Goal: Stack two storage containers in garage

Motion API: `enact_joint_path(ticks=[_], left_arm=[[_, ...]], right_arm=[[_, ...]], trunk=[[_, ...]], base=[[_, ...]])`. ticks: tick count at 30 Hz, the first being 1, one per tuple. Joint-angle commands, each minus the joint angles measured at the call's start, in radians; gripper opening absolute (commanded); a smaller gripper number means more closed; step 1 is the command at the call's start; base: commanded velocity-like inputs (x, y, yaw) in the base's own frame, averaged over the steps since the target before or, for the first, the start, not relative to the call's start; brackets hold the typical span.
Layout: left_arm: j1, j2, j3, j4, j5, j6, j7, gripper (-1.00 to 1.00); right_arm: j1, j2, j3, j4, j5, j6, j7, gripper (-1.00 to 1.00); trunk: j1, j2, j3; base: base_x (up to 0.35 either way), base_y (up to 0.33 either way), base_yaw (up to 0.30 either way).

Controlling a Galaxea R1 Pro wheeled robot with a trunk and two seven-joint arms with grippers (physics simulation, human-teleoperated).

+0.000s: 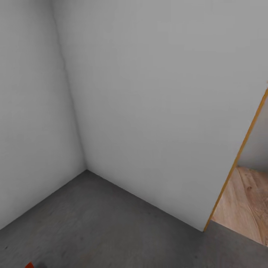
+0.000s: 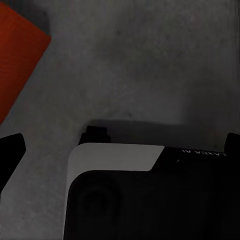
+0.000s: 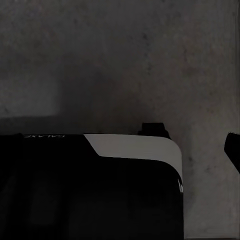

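Although little of it shows, one storage container [image 2: 17, 60] is on the garage floor [image 1: 111, 223]: in the left wrist view an orange-red slab with one corner visible lies against the dark mottled concrete, and in the head view a small orange-red tip [image 1: 29, 265] sits at about 7 o'clock, at the frame's lower edge. It appears to rest flat on the concrete, which fits the task's call for a base bin set down in this room; that is a judgement from a partial sight. Its long axis and facing cannot be determined from so small a portion. Whether a second bin is present cannot be told. Beyond it, two pale grey walls [image 1: 149, 93] meet in a corner at about 10 o'clock, and at 4 o'clock a yellow-edged doorway [image 1: 238, 152] opens onto light wood planking [image 1: 245, 208]. Both wrist views look down on the robot's dark base over concrete; neither gripper's state, left or right, can be told.
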Motion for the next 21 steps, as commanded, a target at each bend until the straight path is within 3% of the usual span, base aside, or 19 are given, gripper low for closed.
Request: enact_joint_path(ticks=[1,21], left_arm=[[-0.001,0.000,0.006,0.000,0.007,0.000,-0.004,1.00],[-0.001,0.000,0.006,0.000,0.007,0.000,-0.004,1.00]], right_arm=[[-0.001,0.000,0.006,0.003,-0.011,-0.005,0.006,1.00],[-0.001,0.000,0.006,0.003,-0.012,-0.005,0.006,1.00]], trunk=[[0.000,-0.001,-0.001],[0.000,-0.001,-0.001]], base=[[0.000,0.000,-0.249],[0.000,0.000,-0.252]])
